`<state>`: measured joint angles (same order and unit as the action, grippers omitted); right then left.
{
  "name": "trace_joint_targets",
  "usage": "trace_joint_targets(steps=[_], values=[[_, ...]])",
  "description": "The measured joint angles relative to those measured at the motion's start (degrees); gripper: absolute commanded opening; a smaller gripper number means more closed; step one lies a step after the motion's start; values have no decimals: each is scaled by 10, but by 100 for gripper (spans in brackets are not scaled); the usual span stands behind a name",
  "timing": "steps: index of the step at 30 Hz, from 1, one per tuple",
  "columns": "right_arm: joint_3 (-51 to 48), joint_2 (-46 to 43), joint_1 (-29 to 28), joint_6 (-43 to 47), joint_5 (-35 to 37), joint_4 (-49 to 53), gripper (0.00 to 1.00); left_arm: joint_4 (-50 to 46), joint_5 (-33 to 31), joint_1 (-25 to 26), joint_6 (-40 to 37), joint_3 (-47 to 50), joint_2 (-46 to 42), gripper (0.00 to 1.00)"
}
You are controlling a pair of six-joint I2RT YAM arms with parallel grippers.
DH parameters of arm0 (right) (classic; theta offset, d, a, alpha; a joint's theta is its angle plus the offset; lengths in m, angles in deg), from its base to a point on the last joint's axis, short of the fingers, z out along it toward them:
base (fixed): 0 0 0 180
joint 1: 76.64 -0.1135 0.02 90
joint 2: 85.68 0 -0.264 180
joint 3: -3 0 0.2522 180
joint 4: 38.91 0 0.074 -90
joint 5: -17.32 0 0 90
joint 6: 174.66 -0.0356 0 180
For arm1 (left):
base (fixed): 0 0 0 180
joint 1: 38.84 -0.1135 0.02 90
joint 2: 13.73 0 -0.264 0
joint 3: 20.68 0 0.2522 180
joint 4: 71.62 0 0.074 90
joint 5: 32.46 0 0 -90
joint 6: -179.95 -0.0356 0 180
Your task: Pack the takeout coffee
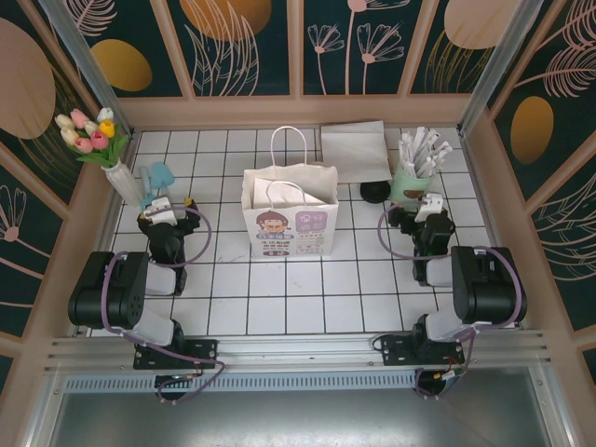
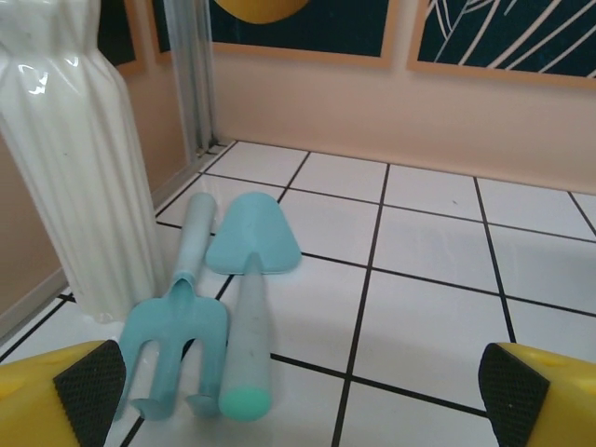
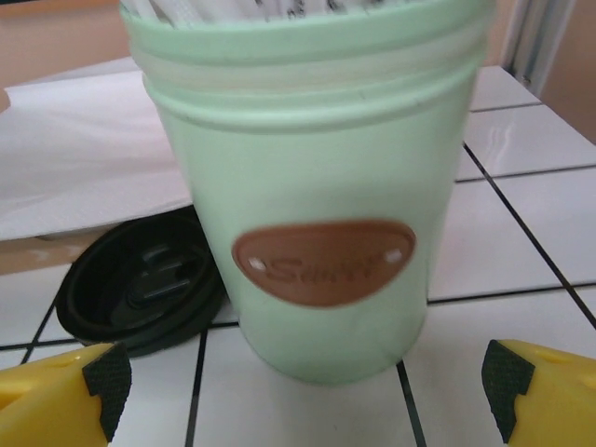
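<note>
The right claw (image 3: pixel 305 386) stands wide, holding nothing, low over the bench (image 3: pixel 521 242) and squarely facing the mint cup (image 3: pixel 317 186), which is just ahead of its fingertips and blocks a straight reach. The coffee's black lid (image 3: pixel 140 284) lies flat just to the left of the mint cup and a little behind it, touching it or nearly so, with its far edge by a sheet of white paper (image 3: pixel 84 158). From this claw the lid is therefore ahead and to the left, on the mint cup's side toward the bag (image 1: pixel 289 219). The lid is round and has no long axis; its broad face is up, so I judge any approach must come from above or from the rim on the side away from the mint cup. The left claw (image 2: pixel 300 386) is also wide and empty, far left of the mint cup beyond the bag, over the teal tools (image 2: pixel 247 307) beside the vase (image 2: pixel 70 158), so the right arm is plainly nearer. The green cup sits outside the bag, as can be told from above.
</note>
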<state>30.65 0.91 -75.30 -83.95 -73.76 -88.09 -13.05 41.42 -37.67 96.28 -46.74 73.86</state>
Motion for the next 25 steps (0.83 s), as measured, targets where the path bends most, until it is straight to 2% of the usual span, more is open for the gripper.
trace_joint_targets(steps=[2, 10, 16, 25], values=[[-28, 8, -3, 0, 11, -47, 99, 7, -7, 0, 2, 1, 0, 99], [-13, 15, 6, -12, 14, -59, 99, 12, -8, 0, 3, 3, -1, 99], [-12, 15, 18, -11, -32, -59, 99, 11, 14, 0, -1, 3, -1, 99], [-12, 15, 18, -11, -49, -59, 99, 7, 28, 0, -3, -3, 0, 99]])
